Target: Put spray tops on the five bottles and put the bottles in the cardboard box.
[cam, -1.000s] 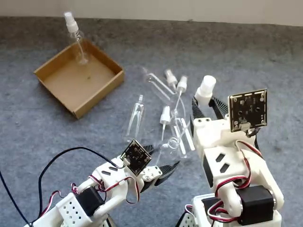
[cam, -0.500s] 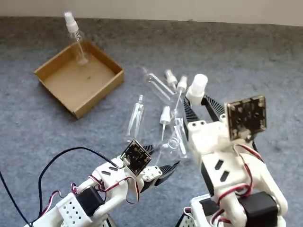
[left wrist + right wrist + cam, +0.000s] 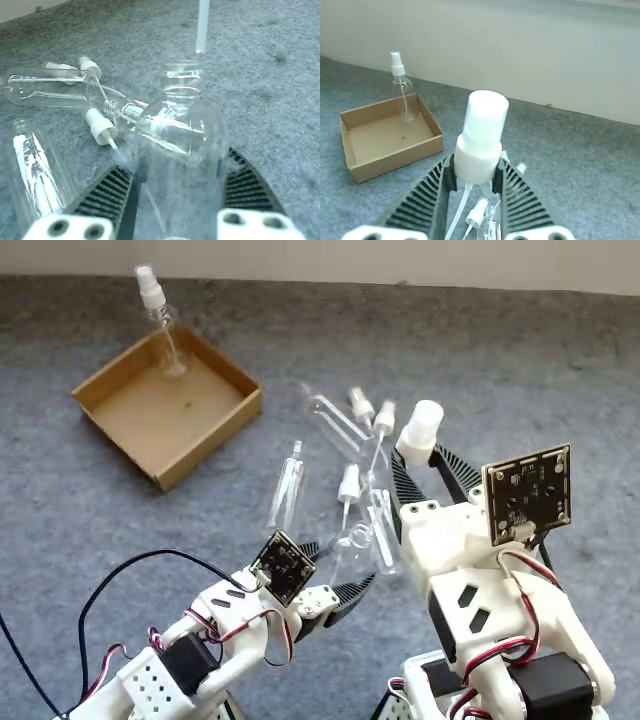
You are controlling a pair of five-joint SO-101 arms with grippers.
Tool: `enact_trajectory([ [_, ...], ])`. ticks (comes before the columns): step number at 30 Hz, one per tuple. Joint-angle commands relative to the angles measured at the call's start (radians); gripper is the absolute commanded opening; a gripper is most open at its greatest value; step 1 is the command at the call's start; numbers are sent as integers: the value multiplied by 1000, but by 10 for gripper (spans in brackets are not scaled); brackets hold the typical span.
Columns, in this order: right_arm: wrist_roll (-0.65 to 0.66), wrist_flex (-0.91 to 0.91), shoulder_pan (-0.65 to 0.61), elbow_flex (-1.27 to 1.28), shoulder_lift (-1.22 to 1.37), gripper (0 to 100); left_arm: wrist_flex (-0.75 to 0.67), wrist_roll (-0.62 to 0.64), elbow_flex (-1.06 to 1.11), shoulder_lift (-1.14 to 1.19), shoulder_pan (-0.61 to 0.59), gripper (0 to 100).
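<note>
You see bottle (image 3: 182,150): clear glossy plastic; spray top (image 3: 480,135): smooth white plastic; cardboard box (image 3: 212,447): matt brown; table cover (image 3: 520,360): rough grey cloth.

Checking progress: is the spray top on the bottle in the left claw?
Off. The bottle in the left claw shows a bare neck; the right claw holds the spray top.

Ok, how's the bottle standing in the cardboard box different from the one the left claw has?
The boxed bottle wears a white spray top; the held bottle has a bare, open neck. The boxed bottle stands free in a corner of the cardboard box; the held bottle sits between the fingers of the left claw. Both are clear and look the same shape.
</note>
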Motion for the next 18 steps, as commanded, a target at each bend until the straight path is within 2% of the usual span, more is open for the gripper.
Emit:
enact_trajectory([
  [1,-2,2,-8,-54,1,6,-29,-9,10,-15,-10,50],
  [18,-2,-62,-8,-48,2,6,-29,-9,12,-15,-7,50],
])
